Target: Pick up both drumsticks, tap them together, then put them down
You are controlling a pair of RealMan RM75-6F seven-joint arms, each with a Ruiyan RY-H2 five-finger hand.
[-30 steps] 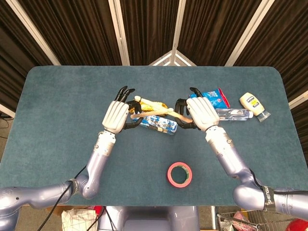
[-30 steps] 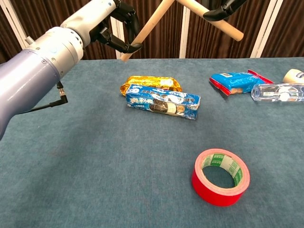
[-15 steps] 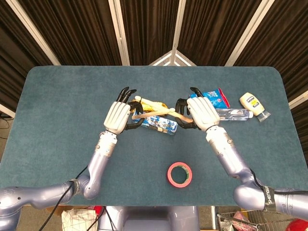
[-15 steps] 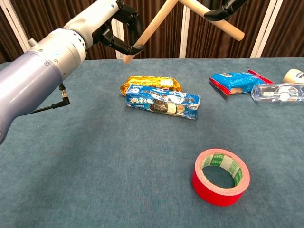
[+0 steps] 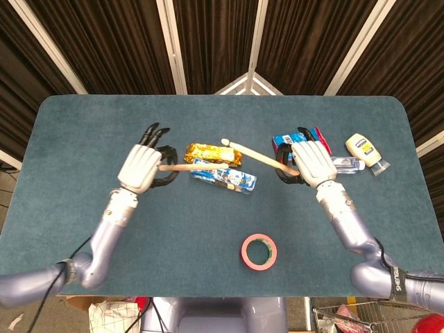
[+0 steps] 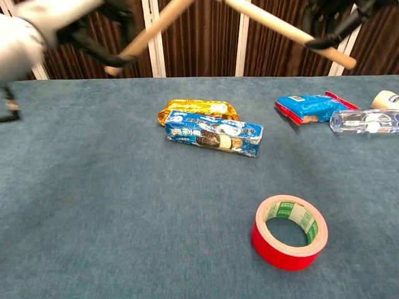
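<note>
In the head view the left hand [image 5: 141, 168] sits left of centre, raised above the bench [image 5: 83, 139], its pale back turned up toward the camera and its dark fingers [image 5: 154, 132] curled around the butt of the left drumstick [image 5: 182, 166]. That stick runs from the hand toward the right, its shaft passing over the blue biscuit pack [image 5: 223, 177]. The left forearm slants down to the lower left corner of the frame. In the chest view the same hand is blurred in the upper left, and its stick [image 6: 153, 28] rises toward the top centre.

The right hand [image 5: 311, 163] is right of centre, also lifted off the bench, back of the hand up, fingers [image 5: 286, 175] clenched on the right drumstick [image 5: 255, 154]. This stick points up and to the left, with its rounded tip above the gold wrapper [image 5: 214, 152]. In the head view the two sticks are apart, not touching. The right forearm descends to the lower right corner. In the chest view the right stick [image 6: 280, 28] crosses the top of the frame, slanting down to the right.

On the bench, the gold wrapper lies just behind the blue biscuit pack, touching it. A blue snack bag [image 6: 307, 107] lies at the right, beside a clear bottle [image 6: 365, 121] lying on its side. A white squeeze bottle [image 5: 366, 151] lies further right. A red tape roll [image 5: 259, 251] lies flat in the lower centre.
</note>
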